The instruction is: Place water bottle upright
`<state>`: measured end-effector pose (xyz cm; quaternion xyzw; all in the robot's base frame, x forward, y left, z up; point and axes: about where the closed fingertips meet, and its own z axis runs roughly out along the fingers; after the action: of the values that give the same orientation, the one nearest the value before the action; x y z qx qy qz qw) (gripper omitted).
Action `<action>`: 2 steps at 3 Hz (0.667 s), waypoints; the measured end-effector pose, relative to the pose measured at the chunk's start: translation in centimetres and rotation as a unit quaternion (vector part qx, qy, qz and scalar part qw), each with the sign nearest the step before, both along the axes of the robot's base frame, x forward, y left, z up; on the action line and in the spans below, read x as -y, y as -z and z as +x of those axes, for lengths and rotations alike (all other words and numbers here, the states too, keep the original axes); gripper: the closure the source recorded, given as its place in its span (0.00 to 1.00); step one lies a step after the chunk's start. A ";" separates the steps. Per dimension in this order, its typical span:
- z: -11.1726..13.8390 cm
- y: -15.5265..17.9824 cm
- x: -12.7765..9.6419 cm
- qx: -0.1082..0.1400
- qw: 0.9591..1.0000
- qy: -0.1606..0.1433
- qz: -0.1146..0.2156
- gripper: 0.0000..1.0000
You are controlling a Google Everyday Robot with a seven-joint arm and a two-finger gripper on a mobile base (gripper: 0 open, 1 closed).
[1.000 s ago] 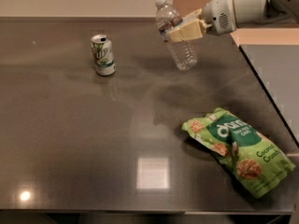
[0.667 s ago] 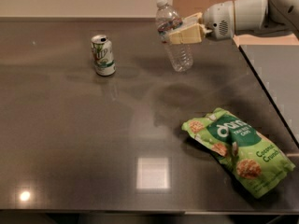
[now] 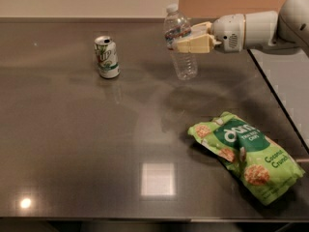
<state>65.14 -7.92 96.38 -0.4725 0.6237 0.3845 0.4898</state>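
The water bottle [image 3: 181,42] is clear ribbed plastic with a white cap and a red-and-white label band. It stands nearly upright, leaning slightly left, at the back middle of the dark table [image 3: 72,144], its base at or just above the surface. My gripper [image 3: 189,38] comes in from the right and is shut on the bottle's middle, its cream fingers [image 3: 195,45] on either side of it.
A green-and-white soda can [image 3: 106,57] stands upright to the left of the bottle. A green snack bag [image 3: 246,153] lies at the front right. The table's right edge [image 3: 280,105] borders a lighter floor.
The arm has levelled out and the bottle has tilted closer to upright, staying at about the same spot.
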 end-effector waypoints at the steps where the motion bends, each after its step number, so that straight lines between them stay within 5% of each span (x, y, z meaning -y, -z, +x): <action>1: -0.6 0.9 0.2 -0.010 1.000 0.003 0.009 1.00; 2: -1.0 1.9 0.1 -0.026 1.000 0.009 0.010 1.00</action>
<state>64.10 -8.00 94.49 -0.4515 0.6368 0.3982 0.4816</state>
